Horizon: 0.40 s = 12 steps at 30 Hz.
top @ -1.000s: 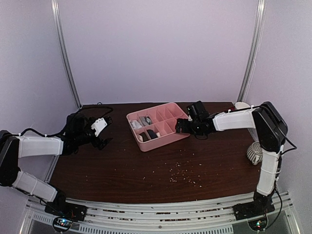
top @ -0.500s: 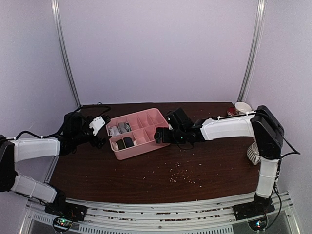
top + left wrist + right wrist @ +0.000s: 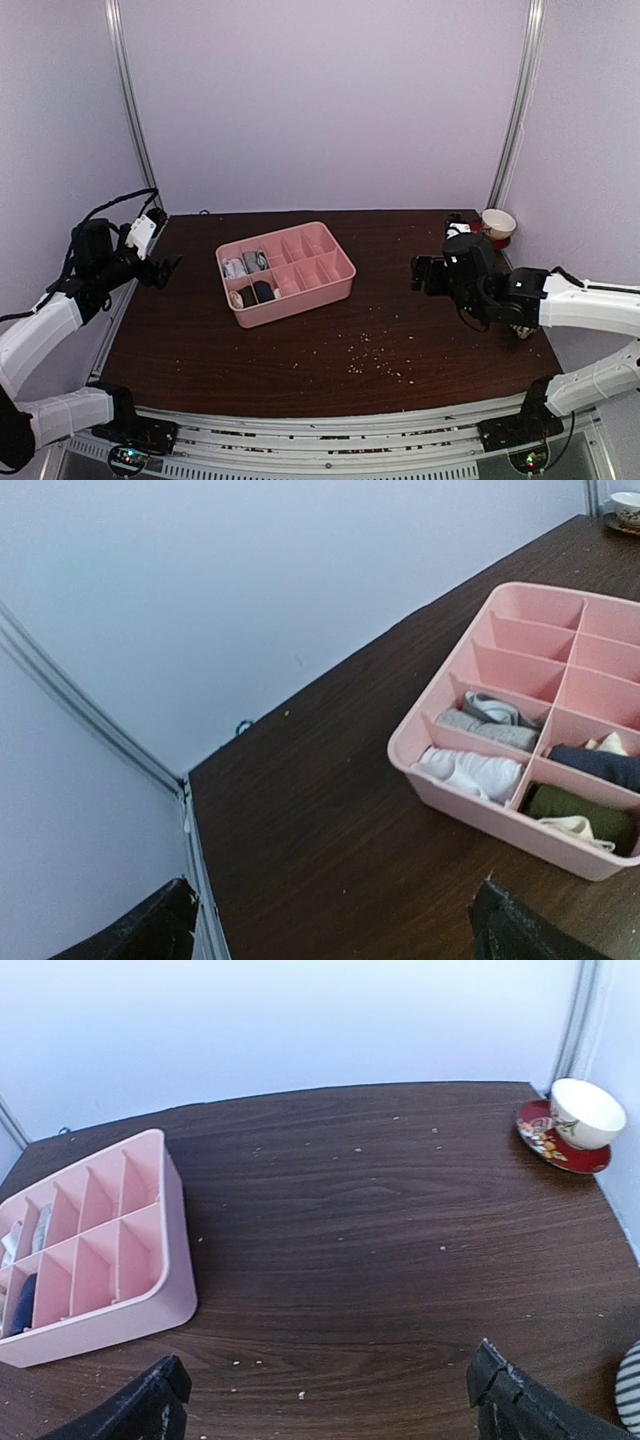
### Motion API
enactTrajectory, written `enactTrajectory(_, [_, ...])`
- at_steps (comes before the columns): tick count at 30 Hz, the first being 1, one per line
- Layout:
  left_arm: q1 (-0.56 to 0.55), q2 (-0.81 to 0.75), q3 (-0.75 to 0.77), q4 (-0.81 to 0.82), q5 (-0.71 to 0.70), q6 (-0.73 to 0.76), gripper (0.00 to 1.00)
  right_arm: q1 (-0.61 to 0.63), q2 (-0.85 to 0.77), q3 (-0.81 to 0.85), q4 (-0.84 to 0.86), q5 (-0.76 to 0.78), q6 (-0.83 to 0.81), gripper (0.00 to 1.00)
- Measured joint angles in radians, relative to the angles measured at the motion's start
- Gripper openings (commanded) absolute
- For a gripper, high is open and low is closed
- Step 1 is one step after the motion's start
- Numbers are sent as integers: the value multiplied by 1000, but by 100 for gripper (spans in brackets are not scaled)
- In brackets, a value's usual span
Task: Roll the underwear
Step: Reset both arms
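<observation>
Left claw (image 3: 163, 268) & right claw (image 3: 418, 275) open, empty; bumping pink tray (image 3: 300, 305) could undo underwear (image 3: 600, 765), seemingly rolled inside.

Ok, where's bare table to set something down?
The widest bare stretch lies between the tray and the right end effector. The near strip before the tray is free too, apart from crumbs. Crowded: the far right corner, with the cup.

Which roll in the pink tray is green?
The green roll sits in an end compartment, beside the white roll; the grey roll and navy roll fill the next compartments.
</observation>
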Motion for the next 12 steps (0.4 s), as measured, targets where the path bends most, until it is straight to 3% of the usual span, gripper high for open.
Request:
enactTrajectory(6, [194, 13, -45, -35, 115, -51, 98, 0, -144, -164, 45, 148, -45, 100])
enactTrajectory(12, [210, 107, -92, 28, 129, -96, 98, 0, -137, -196, 93, 201, -77, 100])
